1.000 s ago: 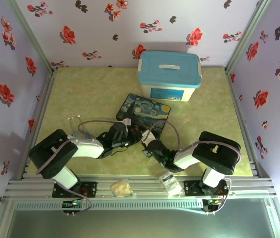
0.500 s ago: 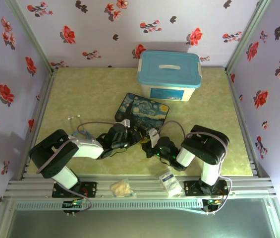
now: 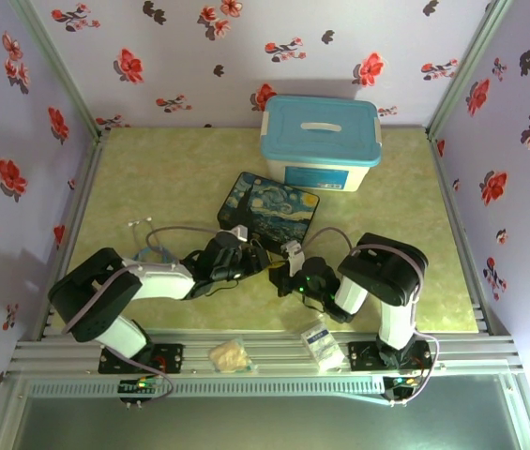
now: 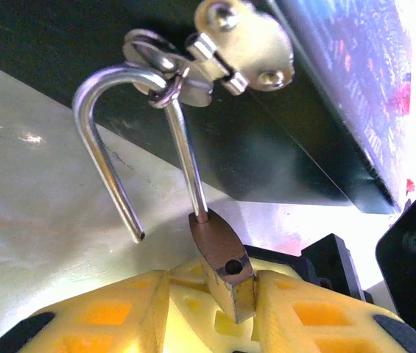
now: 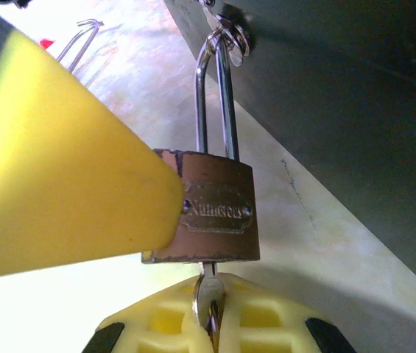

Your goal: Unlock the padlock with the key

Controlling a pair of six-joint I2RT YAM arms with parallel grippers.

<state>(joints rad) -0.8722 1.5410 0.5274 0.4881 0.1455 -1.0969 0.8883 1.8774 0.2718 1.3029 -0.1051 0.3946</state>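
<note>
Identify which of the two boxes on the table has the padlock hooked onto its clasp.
The flat dark box printed with a starry night sky: the padlock is hooked through its clasp ring. The blue-lidded white tub stands apart, farther back.

Worn brass padlock (image 5: 219, 213), shiny mtl key (image 5: 206, 290)

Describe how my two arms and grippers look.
The left arm and right arm have bulky black joints, white links and looping grey cables. Left gripper and right gripper have yellow fingers moulded with square recesses.
</note>
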